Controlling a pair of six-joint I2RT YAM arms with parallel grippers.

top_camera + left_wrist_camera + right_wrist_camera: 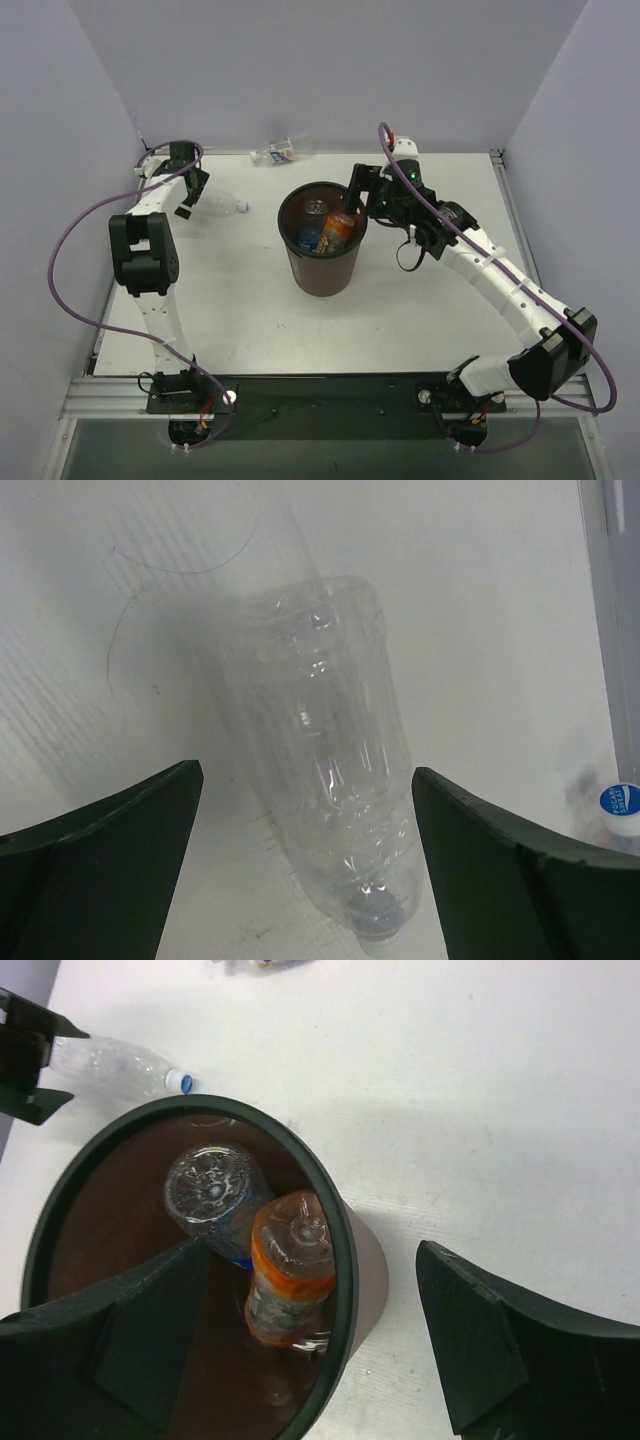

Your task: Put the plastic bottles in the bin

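The dark brown bin [322, 275] stands mid-table. Inside it lie the orange bottle [339, 230] and the blue-labelled bottle [311, 233], both bottom up in the right wrist view: orange [287, 1280], blue-labelled [212, 1195]. My right gripper [353, 200] is open and empty above the bin's right rim [200, 1106], one finger over the inside, one outside [312, 1245]. A clear bottle [222, 205] lies on the table at the left. My left gripper [187, 203] is open around it [305, 770], jaws apart from the bottle [320, 740]. A second clear bottle [278, 153] lies at the back.
The table's left edge and a metal rail [140, 175] run close beside my left gripper. A small blue-and-white round cap [620, 802] shows at the right edge of the left wrist view. Purple walls close the back and sides.
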